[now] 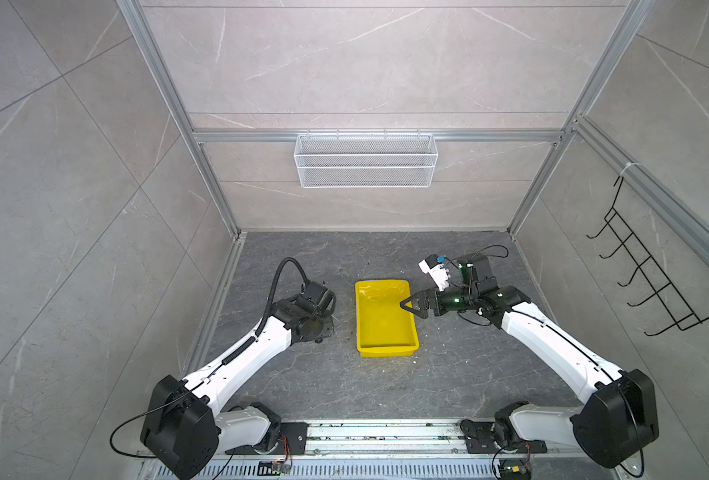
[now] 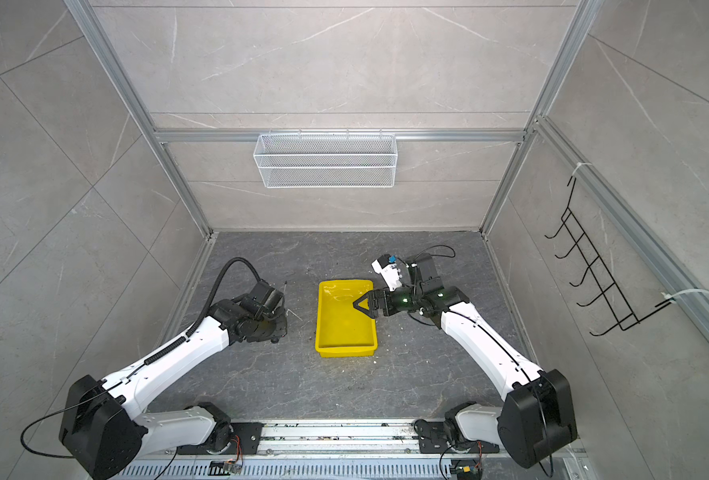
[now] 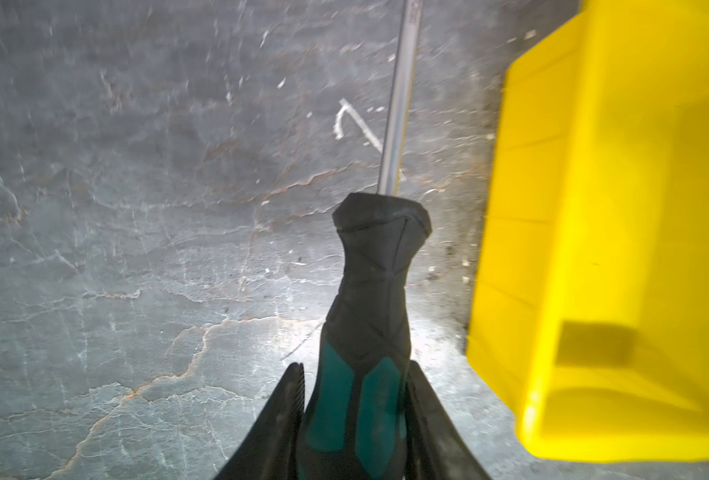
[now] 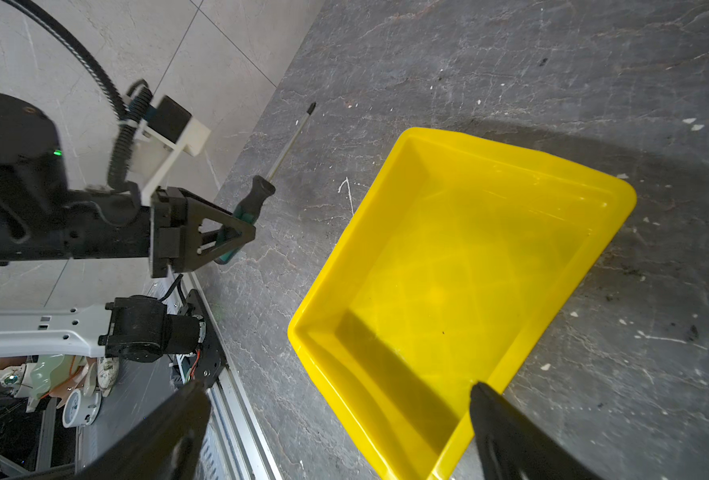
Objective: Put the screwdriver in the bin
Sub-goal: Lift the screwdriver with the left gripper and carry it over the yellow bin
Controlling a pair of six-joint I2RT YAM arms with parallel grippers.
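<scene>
The screwdriver (image 3: 369,291) has a handle that is black toward the shaft with dark teal-green panels at its rear end, and a dull grey metal shaft, while the bin (image 1: 387,352) is plain, glossy bright yellow all over. The bench (image 1: 448,374) is dark grey stone with pale and rust-brown veins and white flecks, and the walls (image 1: 365,62) are pale grey-beige tile with thin white veining. The far basket (image 1: 365,166) is white wire mesh, the rack (image 1: 660,274) on the right is black wire, and the left arm (image 1: 240,357) and right arm (image 1: 552,345) have white shells with black joints.
</scene>
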